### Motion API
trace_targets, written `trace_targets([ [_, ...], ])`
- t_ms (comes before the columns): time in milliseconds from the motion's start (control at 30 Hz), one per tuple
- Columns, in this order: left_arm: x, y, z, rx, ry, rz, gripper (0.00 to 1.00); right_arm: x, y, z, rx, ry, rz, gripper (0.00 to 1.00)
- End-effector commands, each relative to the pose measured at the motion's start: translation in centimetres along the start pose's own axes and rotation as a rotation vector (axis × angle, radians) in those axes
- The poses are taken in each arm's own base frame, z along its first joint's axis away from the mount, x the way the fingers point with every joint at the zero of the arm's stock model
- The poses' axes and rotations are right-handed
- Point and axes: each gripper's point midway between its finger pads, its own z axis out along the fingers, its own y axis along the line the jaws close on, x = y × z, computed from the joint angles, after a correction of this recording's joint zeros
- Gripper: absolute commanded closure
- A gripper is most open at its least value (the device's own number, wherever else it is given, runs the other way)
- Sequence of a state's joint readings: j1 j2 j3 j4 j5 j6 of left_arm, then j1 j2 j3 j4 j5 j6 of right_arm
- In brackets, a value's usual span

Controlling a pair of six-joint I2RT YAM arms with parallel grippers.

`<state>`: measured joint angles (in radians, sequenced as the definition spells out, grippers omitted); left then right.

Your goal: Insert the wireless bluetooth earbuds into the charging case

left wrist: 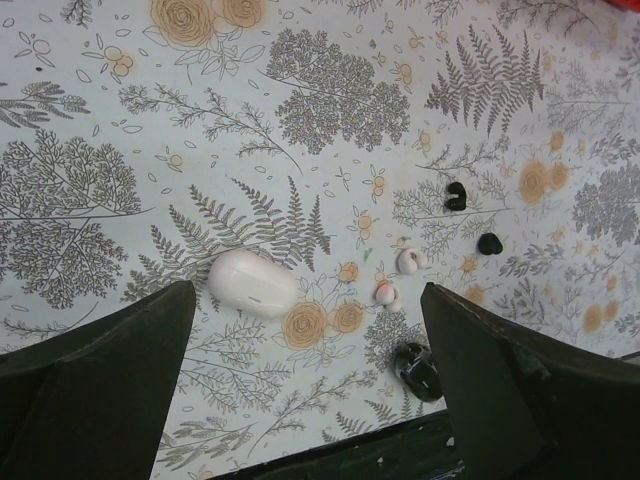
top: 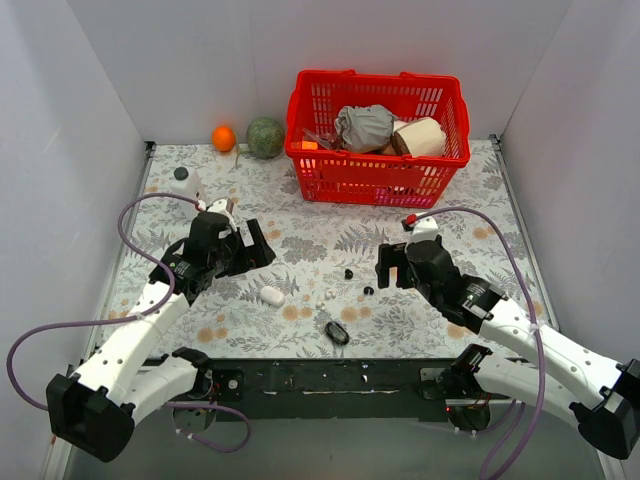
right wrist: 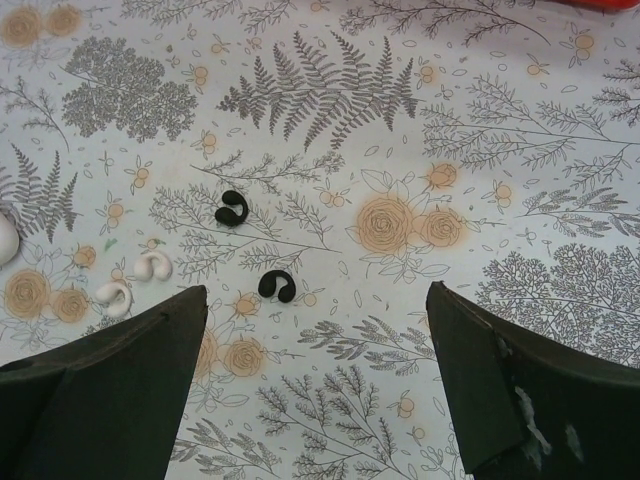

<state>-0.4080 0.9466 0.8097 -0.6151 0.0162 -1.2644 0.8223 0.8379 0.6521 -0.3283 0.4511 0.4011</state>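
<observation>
Floral tablecloth (top: 310,240) holds everything loose. Left gripper (left wrist: 308,330), jaws spread and empty, hovers above the charging case (left wrist: 252,283), apparently closed. Right of the case lie four earbuds (right wrist: 232,208), beneath the spread, empty right gripper (right wrist: 318,300). Nothing inserted yet.

In the right wrist view, the charging case (right wrist: 4,240) is peeking in at the left edge, mostly cut off, and the red basket (right wrist: 600,2) is showing only a thin strip at the top. From above, two of the earbuds (top: 349,273) are looking like tiny black dots, too small to tell their shape.
</observation>
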Motion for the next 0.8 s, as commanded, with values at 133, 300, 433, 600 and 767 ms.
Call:
trace_targets([
  [133,-0.5,-1.3,-0.7,0.039,0.056,0.132,0.02,-1.8,1.7,-0.3,-0.071,-0.023,-0.023,0.02],
  [300,0.9,0.0,0.3,-0.062,0.167,0.155,0.03,-1.5,3.3,0.0,-0.147,0.005,-0.045,0.02],
  [433,2.4,-0.1,0.5,-0.12,0.222,0.212,0.03,-1.4,4.0,0.6,-0.171,0.033,-0.067,0.02],
  [600,5.6,0.0,2.4,-0.204,0.358,0.323,0.09,-1.3,4.8,0.9,-0.205,0.047,-0.083,0.02],
  [767,8.1,0.8,2.7,-0.279,0.431,0.382,0.08,-1.2,5.0,0.5,-0.226,0.047,-0.08,0.02],
])
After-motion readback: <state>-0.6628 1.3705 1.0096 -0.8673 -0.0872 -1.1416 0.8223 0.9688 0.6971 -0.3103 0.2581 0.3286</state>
